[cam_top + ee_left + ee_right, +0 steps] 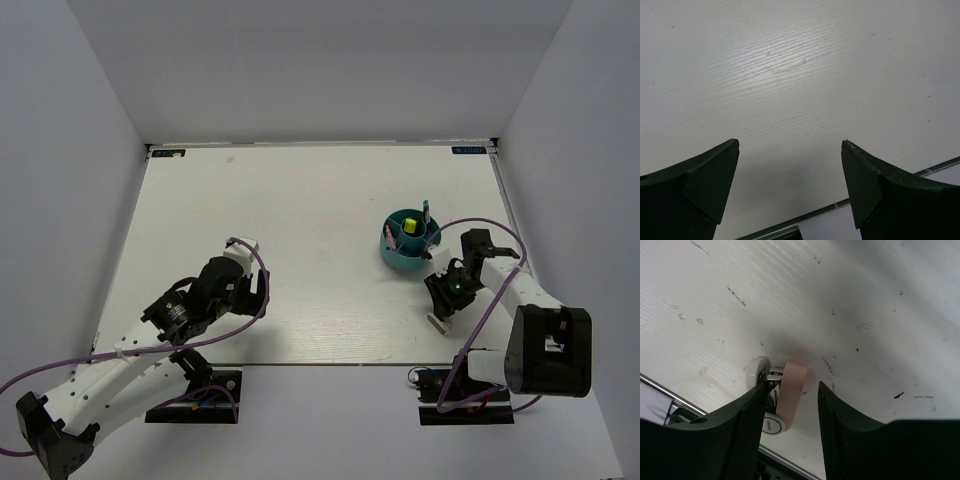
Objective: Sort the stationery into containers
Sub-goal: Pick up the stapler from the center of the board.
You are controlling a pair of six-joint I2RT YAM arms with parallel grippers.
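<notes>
My overhead camera looks down on the whole bench from high behind its near edge. Both wrist cameras face that same bench from very near.

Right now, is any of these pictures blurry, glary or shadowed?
Top external: even light, only soft shadows on the table. Left wrist: a bright glare patch on the table, left fingers dark with little detail. Right wrist: right fingers dark and soft-edged, grey shadow beside the pink-white block.
</notes>
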